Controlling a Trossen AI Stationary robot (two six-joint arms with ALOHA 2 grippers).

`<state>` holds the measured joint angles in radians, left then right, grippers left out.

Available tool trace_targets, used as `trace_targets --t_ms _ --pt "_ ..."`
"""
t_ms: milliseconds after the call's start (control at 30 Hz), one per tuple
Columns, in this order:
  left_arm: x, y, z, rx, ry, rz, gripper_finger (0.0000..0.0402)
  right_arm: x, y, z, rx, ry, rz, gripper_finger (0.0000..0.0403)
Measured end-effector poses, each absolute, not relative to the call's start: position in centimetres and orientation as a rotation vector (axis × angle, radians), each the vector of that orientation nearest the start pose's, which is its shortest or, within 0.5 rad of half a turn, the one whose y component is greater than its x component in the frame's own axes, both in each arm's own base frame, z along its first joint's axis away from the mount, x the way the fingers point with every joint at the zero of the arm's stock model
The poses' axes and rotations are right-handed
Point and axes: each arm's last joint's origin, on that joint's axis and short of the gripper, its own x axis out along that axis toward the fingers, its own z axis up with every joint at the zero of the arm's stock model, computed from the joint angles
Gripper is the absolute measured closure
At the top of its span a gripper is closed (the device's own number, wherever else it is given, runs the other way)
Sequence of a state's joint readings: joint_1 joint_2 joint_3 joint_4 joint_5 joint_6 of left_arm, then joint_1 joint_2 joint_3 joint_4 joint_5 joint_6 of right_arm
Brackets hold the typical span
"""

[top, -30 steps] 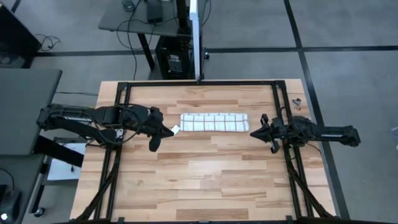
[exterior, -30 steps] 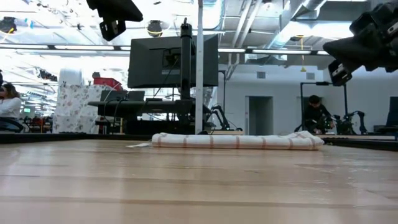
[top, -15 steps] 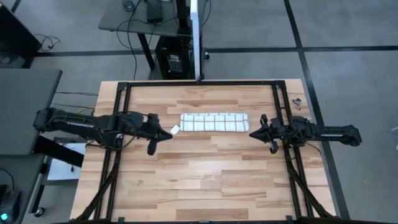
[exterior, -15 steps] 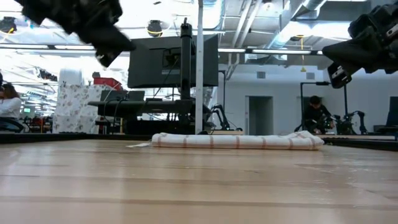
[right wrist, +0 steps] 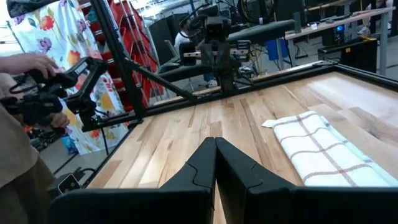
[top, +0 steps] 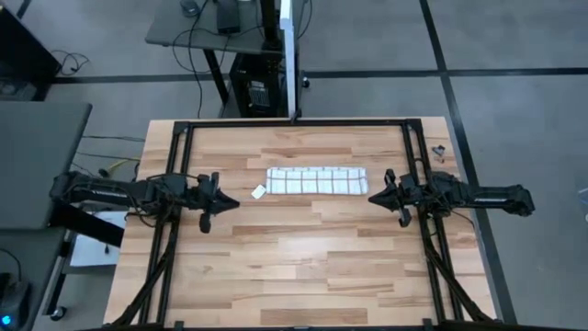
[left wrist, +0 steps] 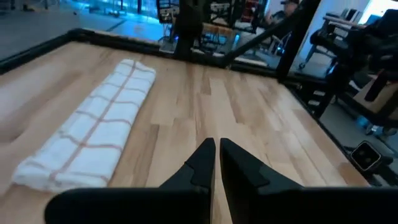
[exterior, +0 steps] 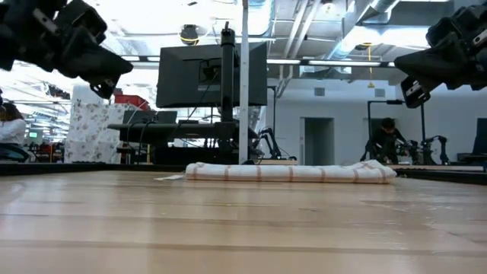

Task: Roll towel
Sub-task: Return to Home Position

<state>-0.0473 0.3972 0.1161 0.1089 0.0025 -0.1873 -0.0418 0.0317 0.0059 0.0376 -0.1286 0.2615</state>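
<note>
The towel (top: 317,180), white with thin red-brown grid lines, lies as a long narrow roll flat on the wooden table, toward its far side. It also shows in the low view (exterior: 289,172), the left wrist view (left wrist: 93,143) and the right wrist view (right wrist: 323,155). My left gripper (top: 228,200) hovers shut and empty to the left of the towel, its fingers (left wrist: 216,149) closed together. My right gripper (top: 372,196) hovers shut and empty just off the towel's right end, its fingers (right wrist: 215,146) closed. In the low view both grippers, left (exterior: 99,68) and right (exterior: 415,80), hang well above the table.
A tiny white scrap (top: 259,191) lies on the table by the towel's left end. A black frame (top: 294,122) rims the table, with a post and monitor stand at its far edge. A small object (top: 439,150) sits at the far right corner. A person's hands (right wrist: 31,68) show beyond the table.
My left gripper has drawn back toward the table's left edge, away from the towel and the scrap, and has come lower. The towel has stayed where it was.
</note>
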Motion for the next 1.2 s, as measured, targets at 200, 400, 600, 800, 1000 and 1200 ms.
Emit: trace_targets --t_ms 200,400,600,800,1000,1200 --pt "11.5 -0.5 15.8 -0.101 0.143 -0.015 0.0393 9.9 0.0 16.7 0.261 0.0 0.088 0.0403" --pt "10.7 -0.4 15.9 -0.029 0.109 -0.018 0.0393 9.9 0.0 16.7 0.262 0.0 0.088 0.0403" --pt "9.7 -0.3 16.9 0.017 -0.029 -0.016 0.0393 9.9 0.0 16.7 0.262 0.001 0.089 0.0403" --pt "9.9 0.0 16.6 -0.006 0.003 0.015 0.0393 9.9 0.0 16.6 0.262 0.002 0.089 0.0403" --pt "9.7 0.1 16.8 -0.008 -0.026 0.02 0.0393 9.9 0.0 16.6 0.262 0.002 0.089 0.0403" --pt "9.8 0.1 16.6 -0.007 0.0 0.017 0.0393 9.9 0.0 16.6 0.261 0.001 0.088 0.0403"
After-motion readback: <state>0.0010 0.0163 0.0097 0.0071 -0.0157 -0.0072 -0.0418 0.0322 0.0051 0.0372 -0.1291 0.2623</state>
